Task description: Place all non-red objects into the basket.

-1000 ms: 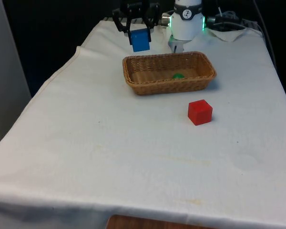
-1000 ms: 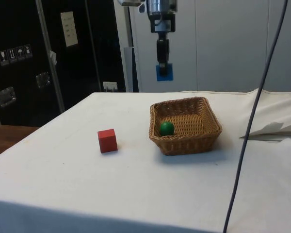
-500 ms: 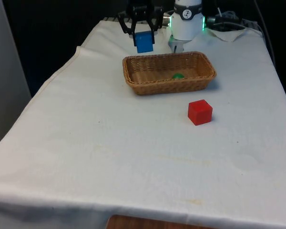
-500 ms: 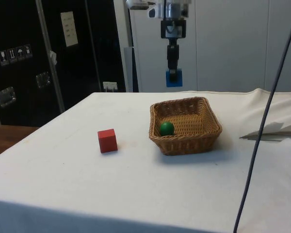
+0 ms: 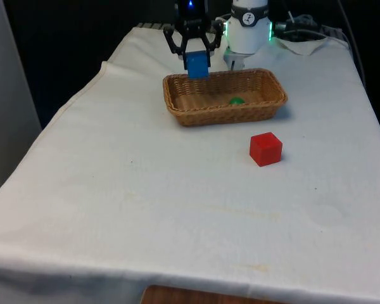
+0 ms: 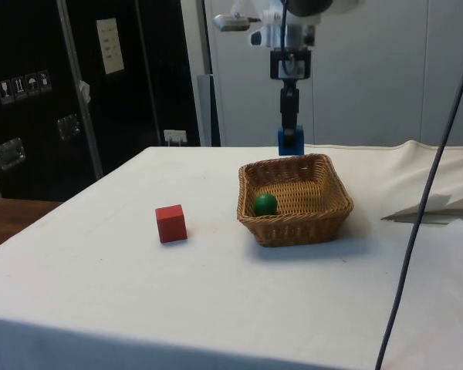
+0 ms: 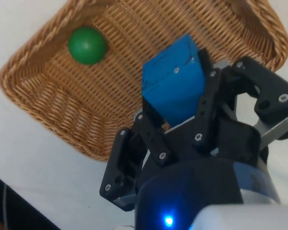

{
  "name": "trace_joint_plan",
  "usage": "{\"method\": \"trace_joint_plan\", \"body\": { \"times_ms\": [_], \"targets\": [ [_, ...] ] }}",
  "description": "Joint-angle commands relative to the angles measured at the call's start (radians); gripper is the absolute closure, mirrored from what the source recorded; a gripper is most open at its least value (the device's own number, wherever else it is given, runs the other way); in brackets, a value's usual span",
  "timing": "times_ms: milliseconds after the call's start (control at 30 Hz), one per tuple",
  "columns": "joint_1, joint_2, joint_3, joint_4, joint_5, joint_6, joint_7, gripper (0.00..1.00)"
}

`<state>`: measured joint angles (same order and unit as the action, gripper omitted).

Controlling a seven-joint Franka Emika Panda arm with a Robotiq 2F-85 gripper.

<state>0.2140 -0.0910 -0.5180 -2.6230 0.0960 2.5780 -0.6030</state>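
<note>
My gripper (image 5: 196,63) is shut on a blue cube (image 5: 197,65), held just above the wicker basket (image 5: 181,111) near its end on the front view's left. From the side the blue cube (image 6: 290,141) hangs over the basket's far rim (image 6: 293,159). At the wrist, the blue cube (image 7: 175,86) sits between the fingers (image 7: 149,129) with the basket's weave (image 7: 62,105) below. A green ball (image 5: 237,100) lies inside the basket, also seen as the green ball (image 6: 265,203) and the green ball (image 7: 87,45). A red cube (image 5: 266,149) rests on the cloth in front of the basket.
The red cube (image 6: 170,223) stands apart from the basket (image 6: 324,223) on the white cloth (image 5: 145,209). A crumpled fold of cloth (image 5: 304,38) lies behind the basket beside the robot's base. A dark cable (image 6: 417,216) hangs across the side view.
The gripper has carried the blue cube towards the front view's right and downwards, from beside the basket to just above its end. The ball and red cube stayed put.
</note>
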Motion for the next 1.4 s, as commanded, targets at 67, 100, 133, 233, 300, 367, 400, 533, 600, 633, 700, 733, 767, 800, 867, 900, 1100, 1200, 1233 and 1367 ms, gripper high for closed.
{"method": "trace_joint_plan", "body": {
  "times_ms": [67,100,133,233,300,367,400,533,600,633,700,733,767,800,867,900,1100,1200,1233,1367],
  "targets": [
    [0.001,0.002,0.0,-0.011,0.0,0.012,-0.001,0.99],
    [0.006,0.007,0.0,-0.019,0.015,0.031,-0.009,0.99],
    [0.007,0.01,0.0,-0.021,0.019,0.034,-0.011,0.99],
    [0.009,0.028,0.002,-0.026,0.031,0.048,-0.017,0.99],
    [0.011,0.041,0.004,-0.027,0.042,0.056,-0.022,0.99],
    [0.006,0.048,0.004,-0.022,0.026,0.047,-0.013,0.99],
    [0.012,0.055,0.007,-0.028,0.052,0.066,-0.027,0.99],
    [0.012,0.092,0.014,-0.029,0.082,0.09,-0.045,0.99],
    [0.013,0.106,0.017,-0.029,0.094,0.1,-0.052,0.99],
    [0.013,0.113,0.019,-0.029,0.1,0.104,-0.056,0.99],
    [0.014,0.12,0.021,-0.029,0.105,0.109,-0.058,0.99],
    [0.014,0.132,0.025,-0.03,0.112,0.118,-0.06,0.99],
    [0.013,0.137,0.027,-0.03,0.116,0.122,-0.06,0.99],
    [0.013,0.142,0.03,-0.03,0.118,0.126,-0.061,0.99],
    [0.012,0.151,0.032,-0.03,0.121,0.133,-0.062,0.99],
    [0.011,0.155,0.033,-0.03,0.122,0.136,-0.061,0.99],
    [0.011,0.165,0.035,-0.029,0.123,0.145,-0.061,0.54],
    [0.011,0.166,0.035,-0.03,0.124,0.146,-0.061,0.14],
    [0.011,0.172,0.028,-0.024,0.102,0.134,-0.047,0.04],
    [0.011,0.167,0.035,-0.03,0.124,0.146,-0.061,0.0]
  ]
}}
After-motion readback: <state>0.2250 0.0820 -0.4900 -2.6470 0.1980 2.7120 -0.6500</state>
